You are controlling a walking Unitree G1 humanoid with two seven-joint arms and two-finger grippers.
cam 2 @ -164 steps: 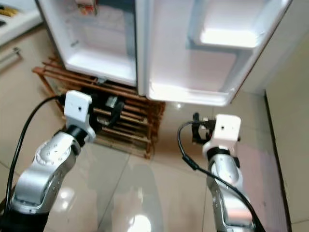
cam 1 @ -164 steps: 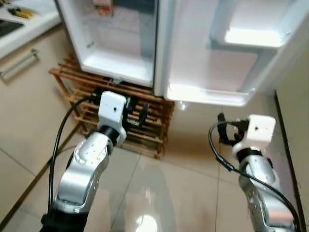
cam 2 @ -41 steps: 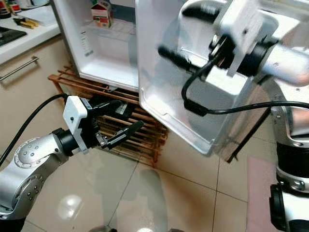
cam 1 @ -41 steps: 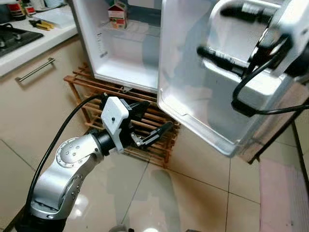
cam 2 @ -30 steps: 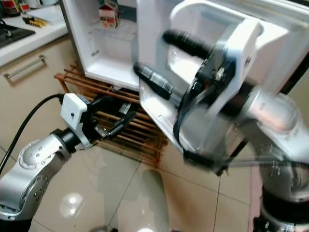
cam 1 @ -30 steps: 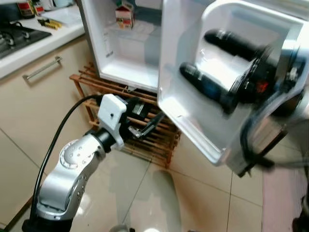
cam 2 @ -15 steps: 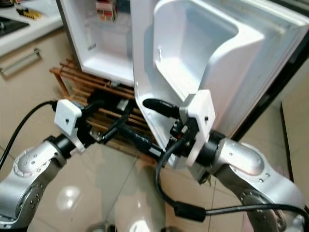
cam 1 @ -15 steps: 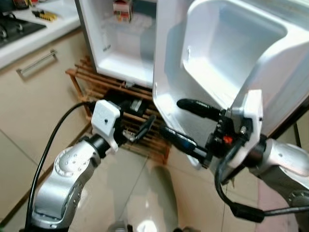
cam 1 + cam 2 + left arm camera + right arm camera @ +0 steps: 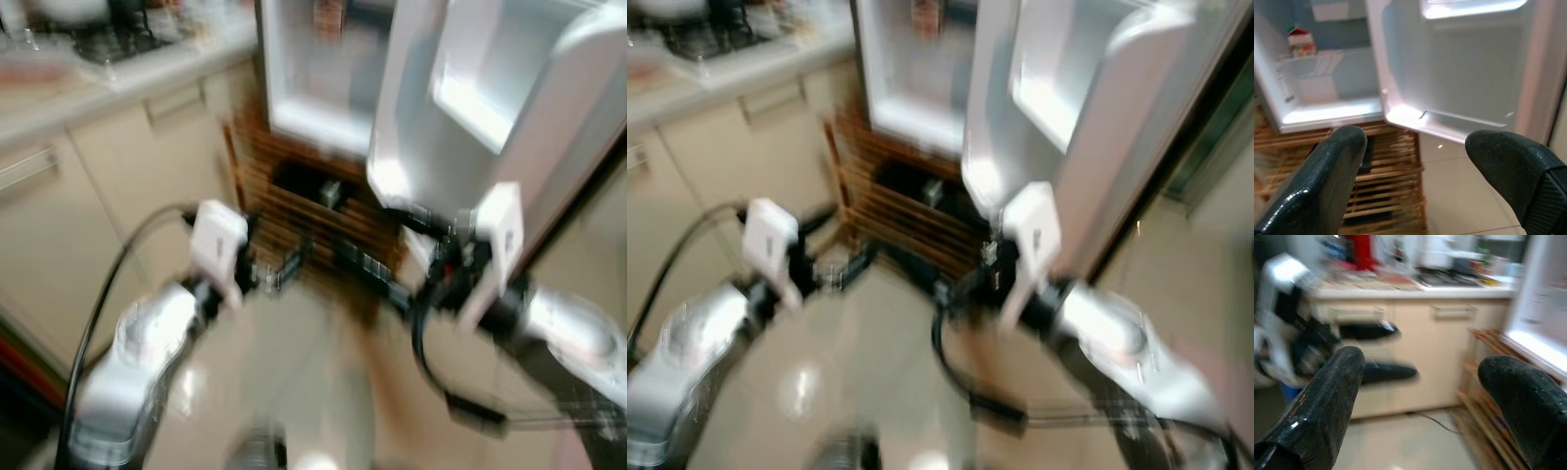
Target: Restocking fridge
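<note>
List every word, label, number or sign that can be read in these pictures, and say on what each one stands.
No text can be read.
Carton on the fridge shelf: red and white print, too small to read.
Sticker on the fridge inner wall: markings too small to read.
Bottles on the kitchen counter: blurred, nothing legible.

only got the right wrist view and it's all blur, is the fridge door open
observer: Yes. The left wrist view shows the fridge door swung wide open, its inner side facing the camera.
operator: anything inside yet
observer: One small carton with a red top stands on a shelf. I can make out nothing else in there.
</note>
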